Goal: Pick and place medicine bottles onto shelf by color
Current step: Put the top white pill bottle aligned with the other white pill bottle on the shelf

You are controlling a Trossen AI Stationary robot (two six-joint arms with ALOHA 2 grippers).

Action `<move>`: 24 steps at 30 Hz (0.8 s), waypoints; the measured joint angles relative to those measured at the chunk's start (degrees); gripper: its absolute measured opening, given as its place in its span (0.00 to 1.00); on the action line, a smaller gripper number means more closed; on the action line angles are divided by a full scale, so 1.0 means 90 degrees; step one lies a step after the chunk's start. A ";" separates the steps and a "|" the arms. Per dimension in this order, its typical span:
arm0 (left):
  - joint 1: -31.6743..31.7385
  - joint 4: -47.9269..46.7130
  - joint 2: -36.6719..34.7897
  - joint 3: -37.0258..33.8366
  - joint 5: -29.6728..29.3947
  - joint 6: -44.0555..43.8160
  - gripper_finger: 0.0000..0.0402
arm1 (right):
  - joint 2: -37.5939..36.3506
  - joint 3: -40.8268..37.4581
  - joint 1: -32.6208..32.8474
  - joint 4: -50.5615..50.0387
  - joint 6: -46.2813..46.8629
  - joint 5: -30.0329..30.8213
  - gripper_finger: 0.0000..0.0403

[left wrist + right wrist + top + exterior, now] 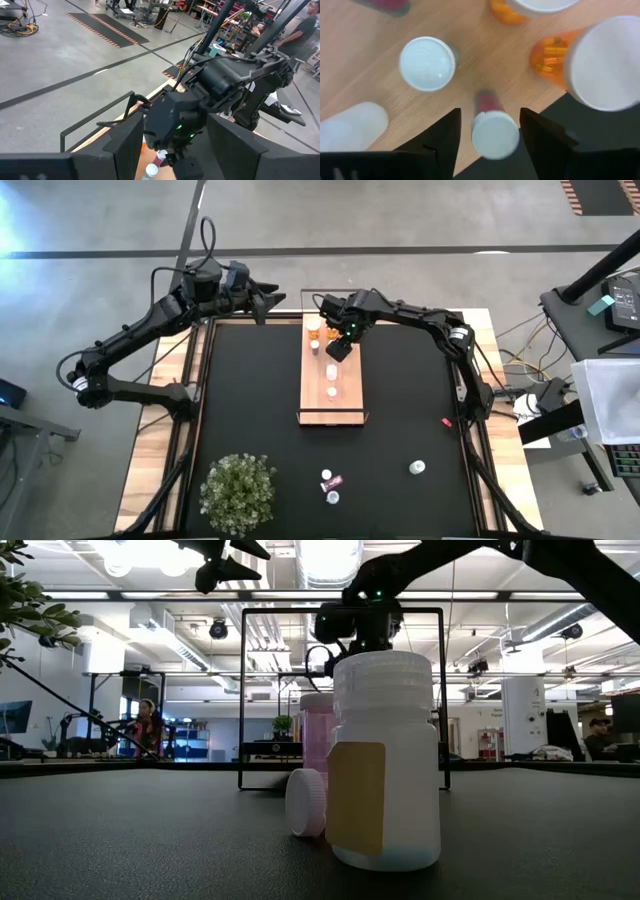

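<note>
bottles first, nearest the table's front edge: several loose ones stand or lie on the black mat [400, 420], a cluster of three just beside each other and a lone pale bottle [417, 468] well apart to the right; in the low view the nearest is a squat white bottle [385, 765] with a ribbed cap and a yellowish label, the round white cap [306, 802] of a bottle lying on its side beside it, a pink bottle [316, 735] behind; the plant [238, 490] sits off to the left.

farther back, the shelf [345, 395] holds two white-capped bottles [331, 382] in a row, then orange ones [314, 330] at its far end; the right gripper [488, 131] hovers over that far end, its fingers parted with a gap either side of a small red-bodied bottle [492, 131] standing on the wood, so it seems to grip nothing; the left gripper [272, 302] waits beyond the far-left corner of the mat, fingers apart and empty.

judged by look, these are light, rigid plastic, smooth and easy to tip; the ribbed cap or the body just under it looks the surest place to pinch, squarely across, with gentle force.
</note>
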 joint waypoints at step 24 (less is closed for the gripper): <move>-0.0002 -0.0629 0.0000 -0.0003 0.0000 0.0172 0.50 | -0.3079 -0.0843 0.1463 -0.1612 0.2771 -0.0005 0.52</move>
